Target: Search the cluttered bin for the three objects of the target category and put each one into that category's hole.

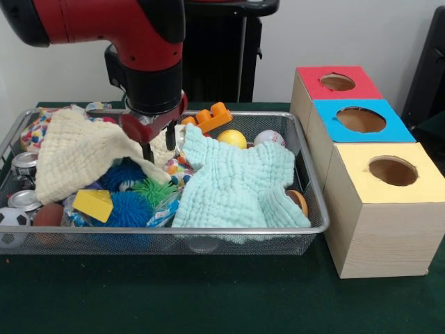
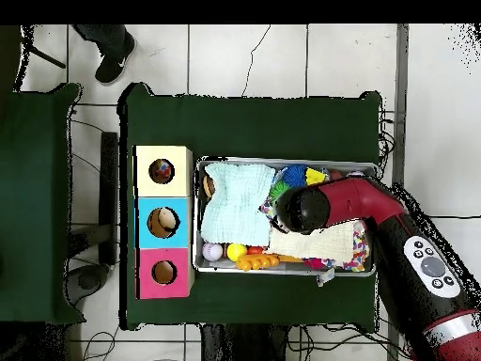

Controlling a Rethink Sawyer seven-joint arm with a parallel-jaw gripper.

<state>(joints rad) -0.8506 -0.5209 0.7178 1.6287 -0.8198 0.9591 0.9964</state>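
End effector (image 1: 158,147) released, fingers parted and empty, hanging over the middle of the bin (image 1: 316,229). Spotted cloth (image 1: 179,167) peeks out just lower right of the tips, wedged between cream cloth (image 1: 76,153) and mint cloth (image 1: 236,184); another spotted patch (image 1: 33,132) lies at upper left. Yellow-topped hole (image 1: 393,170) sits well right, past the bin rim. Short drop; folds crowd both sides.

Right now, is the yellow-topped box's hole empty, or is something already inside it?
Not empty. The overhead view shows a spotted, multicoloured thing inside the hole of the yellow-topped box; what it is, cannot tell.
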